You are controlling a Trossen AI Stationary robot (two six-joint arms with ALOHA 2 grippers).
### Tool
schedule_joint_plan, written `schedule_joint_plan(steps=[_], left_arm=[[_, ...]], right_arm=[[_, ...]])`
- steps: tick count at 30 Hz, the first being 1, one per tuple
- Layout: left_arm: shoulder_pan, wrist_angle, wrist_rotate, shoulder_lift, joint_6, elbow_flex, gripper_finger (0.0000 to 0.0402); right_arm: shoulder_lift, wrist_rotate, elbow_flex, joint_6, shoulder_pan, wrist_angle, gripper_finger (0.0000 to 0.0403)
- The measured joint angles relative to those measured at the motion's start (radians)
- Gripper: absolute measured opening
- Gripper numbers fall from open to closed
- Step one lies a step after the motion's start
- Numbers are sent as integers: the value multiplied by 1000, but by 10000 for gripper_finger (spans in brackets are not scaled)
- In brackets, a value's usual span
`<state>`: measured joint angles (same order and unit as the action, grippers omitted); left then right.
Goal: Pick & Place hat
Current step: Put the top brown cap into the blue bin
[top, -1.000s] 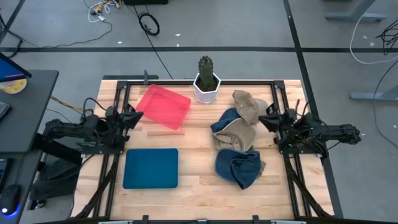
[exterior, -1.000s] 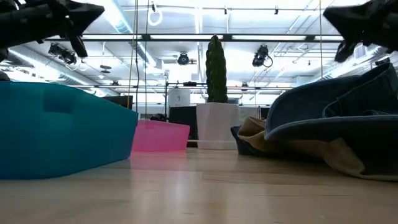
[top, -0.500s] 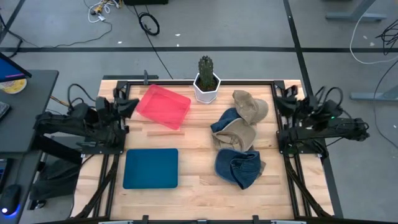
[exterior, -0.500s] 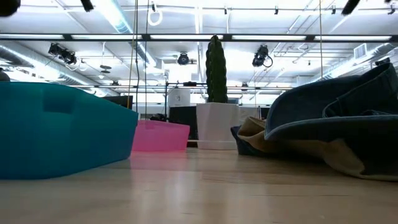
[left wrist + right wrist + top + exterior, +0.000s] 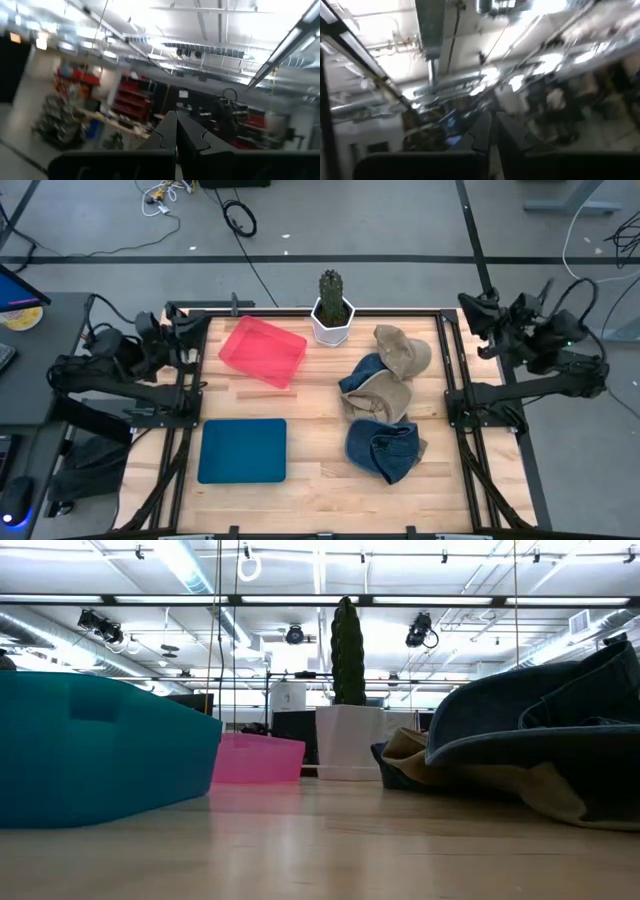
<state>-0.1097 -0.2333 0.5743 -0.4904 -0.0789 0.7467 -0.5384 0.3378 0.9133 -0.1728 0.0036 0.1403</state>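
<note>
Several hats lie in a heap on the right half of the wooden table: a tan hat [image 5: 402, 350] farthest back, a blue and tan hat [image 5: 377, 387] in the middle, and a blue denim hat [image 5: 384, 449] nearest, which fills the right of the low view [image 5: 540, 735]. My left gripper [image 5: 198, 326] is raised over the table's left rail, shut, its fingers [image 5: 176, 132] pointing slightly above level. My right gripper [image 5: 468, 307] is raised over the right rail, also shut [image 5: 492, 131]. Neither gripper touches a hat or anything else.
A pink tray [image 5: 263, 351] lies at the far left and a teal tray [image 5: 243, 450] at the near left. A cactus in a white pot [image 5: 332, 311] stands at the far edge's middle. Black frame rails [image 5: 452, 395] run along both sides.
Both grippers have risen from well above the table's side rails, tipped their fingers upward, and left the low view. In the high view each now shows farther toward the far edge. The hats and trays have not moved.
</note>
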Motion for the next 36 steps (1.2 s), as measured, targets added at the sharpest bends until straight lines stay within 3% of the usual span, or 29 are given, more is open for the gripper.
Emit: schedule_joint_plan(steps=[4, 10, 13, 19, 25, 31, 36], left_arm=[[0, 31, 0, -5, -43, 0, 3], [2, -15, -19, -51, -52, 15, 3], [2, 147, -90, -75, -43, 84, 3], [2, 544, -89, -180, -82, 335, 3], [2, 736, -74, -254, -69, 527, 5], [2, 805, -70, -282, -43, 541, 55], [2, 804, -21, -310, -41, 541, 117]], right_arm=[[-45, -53, 61, 1, 0, -137, 31], [-88, -58, 67, -7, 0, -79, 31], [-111, -77, 103, -8, -3, -168, 31], [-187, -53, 262, -30, -34, -445, 31], [-249, -6, 480, -97, -70, -814, 34], [-275, 21, 533, -220, -91, -1068, 61], [-294, 20, 533, -332, -107, -1190, 111]])
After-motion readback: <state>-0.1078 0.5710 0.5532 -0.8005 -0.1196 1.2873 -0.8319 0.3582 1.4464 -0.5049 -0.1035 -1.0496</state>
